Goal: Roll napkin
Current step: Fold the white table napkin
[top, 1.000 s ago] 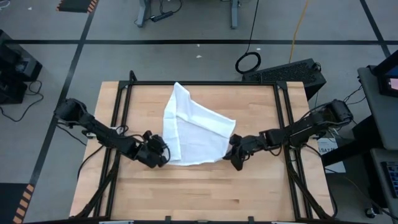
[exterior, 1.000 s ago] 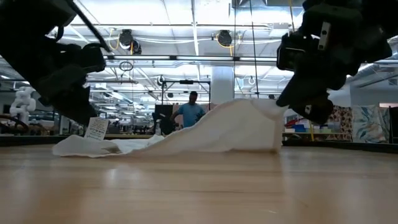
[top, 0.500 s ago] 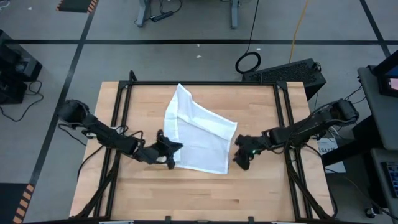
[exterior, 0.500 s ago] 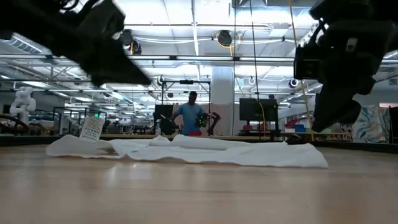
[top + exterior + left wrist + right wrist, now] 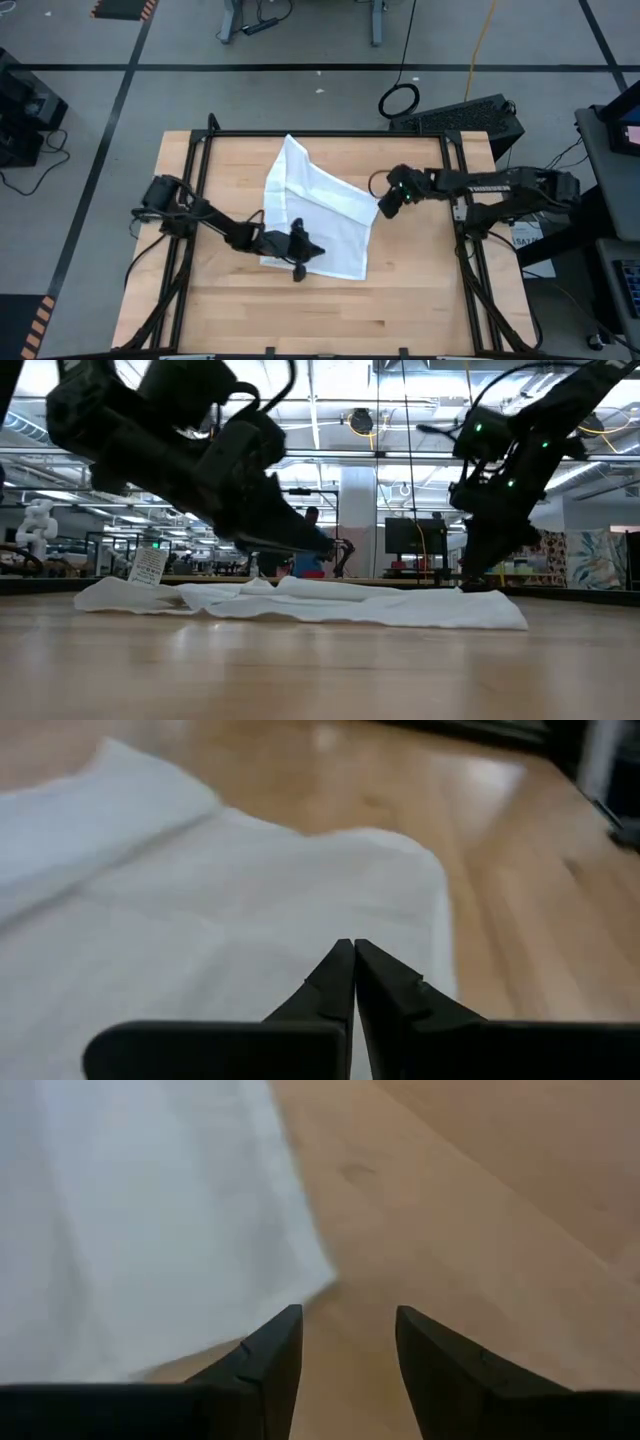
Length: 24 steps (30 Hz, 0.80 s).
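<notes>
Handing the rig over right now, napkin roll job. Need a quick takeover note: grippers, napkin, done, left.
Left gripper: shut, empty, over the near part of the napkin.
Right gripper: open, empty, at the napkin's right corner.
Napkin: lies spread out and loosely folded mid-table, one point toward the far edge.
Done: no roll started.
Left: grip an edge and roll the whole cloth.

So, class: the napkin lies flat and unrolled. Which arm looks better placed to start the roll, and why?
Probably the right. The right gripper is open beside the napkin at its corner, ready to pinch an edge. The left gripper is shut above the cloth's middle, holding nothing, so it would have to open and reposition.
</notes>
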Available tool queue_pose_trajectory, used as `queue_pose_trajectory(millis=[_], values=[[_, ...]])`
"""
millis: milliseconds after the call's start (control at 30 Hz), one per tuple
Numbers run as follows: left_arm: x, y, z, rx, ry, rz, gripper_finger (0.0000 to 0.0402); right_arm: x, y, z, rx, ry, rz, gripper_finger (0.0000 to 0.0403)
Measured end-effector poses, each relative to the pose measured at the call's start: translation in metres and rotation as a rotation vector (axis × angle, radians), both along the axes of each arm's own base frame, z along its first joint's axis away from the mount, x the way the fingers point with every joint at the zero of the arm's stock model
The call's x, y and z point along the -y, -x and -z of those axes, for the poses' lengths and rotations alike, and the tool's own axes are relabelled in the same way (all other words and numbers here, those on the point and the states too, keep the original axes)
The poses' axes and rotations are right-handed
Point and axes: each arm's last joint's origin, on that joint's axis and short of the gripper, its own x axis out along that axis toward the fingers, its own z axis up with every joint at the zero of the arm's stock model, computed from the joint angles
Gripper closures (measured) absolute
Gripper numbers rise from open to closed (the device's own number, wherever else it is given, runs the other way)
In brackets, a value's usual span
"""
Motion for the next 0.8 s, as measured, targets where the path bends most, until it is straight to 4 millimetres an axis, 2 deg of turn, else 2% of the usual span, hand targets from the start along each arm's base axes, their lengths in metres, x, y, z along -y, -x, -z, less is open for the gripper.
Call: queue_pose_trajectory(millis=[200,400,500,667,800], values=[[-0.004,-0.013,0.009,-0.113,-0.024,0.001,0.0387,0.011,-0.012,0.014,0.043,-0.045,-0.034,0.025],[-0.008,-0.01,0.017,-0.215,-0.017,0.018,0.0387,0.015,-0.023,0.025,0.069,-0.044,-0.061,0.0254],[-0.008,-0.009,0.018,-0.231,-0.019,0.017,0.0387,0.015,-0.023,0.029,0.054,-0.052,-0.063,0.0283],[-0.008,-0.007,0.02,-0.262,-0.005,0.003,0.0387,0.015,-0.023,0.026,0.055,-0.022,-0.093,0.0387],[-0.008,-0.006,0.021,-0.283,0.019,0.002,0.0387,0.02,-0.022,0.009,0.103,0.068,-0.072,0.0389]])
